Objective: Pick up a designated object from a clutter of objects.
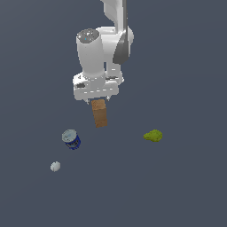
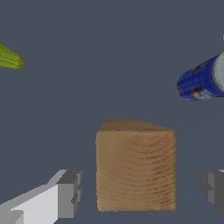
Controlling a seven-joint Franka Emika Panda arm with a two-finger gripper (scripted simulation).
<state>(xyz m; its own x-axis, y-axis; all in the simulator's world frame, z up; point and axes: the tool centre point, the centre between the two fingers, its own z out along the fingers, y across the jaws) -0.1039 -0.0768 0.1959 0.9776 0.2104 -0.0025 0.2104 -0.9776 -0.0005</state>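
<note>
Pincer [image 2: 140, 192] spread wide, straddling wooden block [image 2: 135, 170] without contact.

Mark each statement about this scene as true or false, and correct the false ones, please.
1. The pincer has its fingers on either side of the tan-brown rectangular wooden block, with gaps. True.
2. The blue can with a silver top touches the wooden block. False: they lie apart.
3. The yellow-green lumpy object lies on the exterior view's right of the block. True.
4. The small white lump sits on top of the can. False: it rests alone on the dark floor.
</note>
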